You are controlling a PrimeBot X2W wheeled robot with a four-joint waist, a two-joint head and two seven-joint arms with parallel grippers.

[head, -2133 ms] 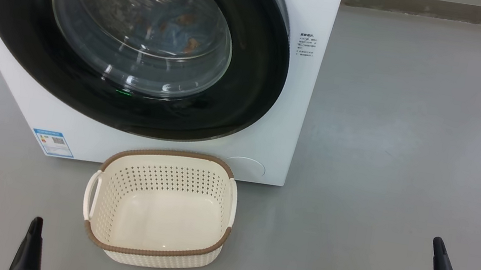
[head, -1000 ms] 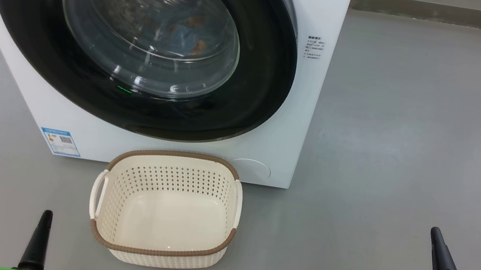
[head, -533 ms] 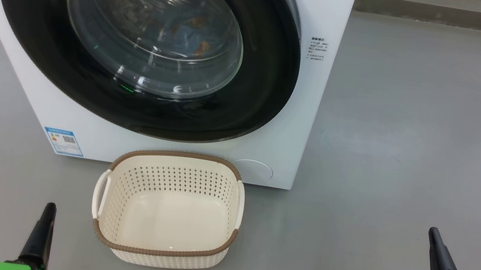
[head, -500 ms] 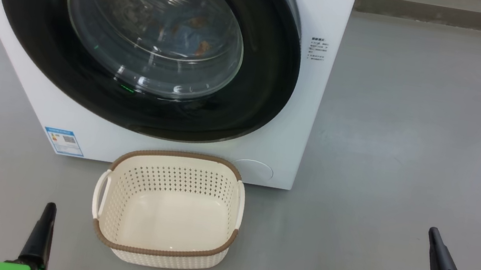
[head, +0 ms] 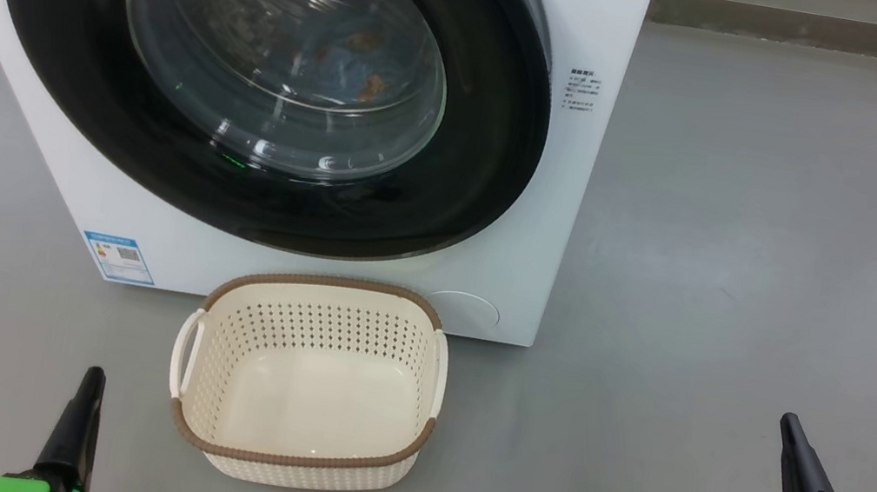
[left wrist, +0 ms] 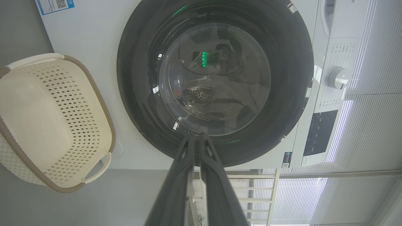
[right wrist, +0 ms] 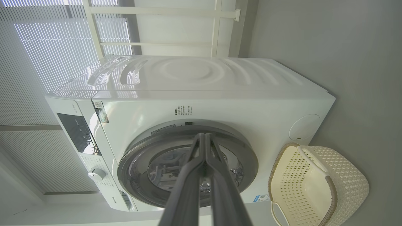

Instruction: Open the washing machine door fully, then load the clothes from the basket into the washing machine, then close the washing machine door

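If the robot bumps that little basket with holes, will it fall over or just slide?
Probably slide. The basket looks empty and is plastic full of holes, so it's likely very light. It sits flat on the smooth grey floor and is wide and low, so tipping seems unlikely. A squeeze on its walls might bend them a bit.

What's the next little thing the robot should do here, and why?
Probably nothing more than resting both arms low, since the job looks done. The basket is empty, blue cloth with orange prints shows behind the glass of the washing machine door, and that door lies flat against the washing machine. The left gripper and right gripper have fingers together, touching nothing.
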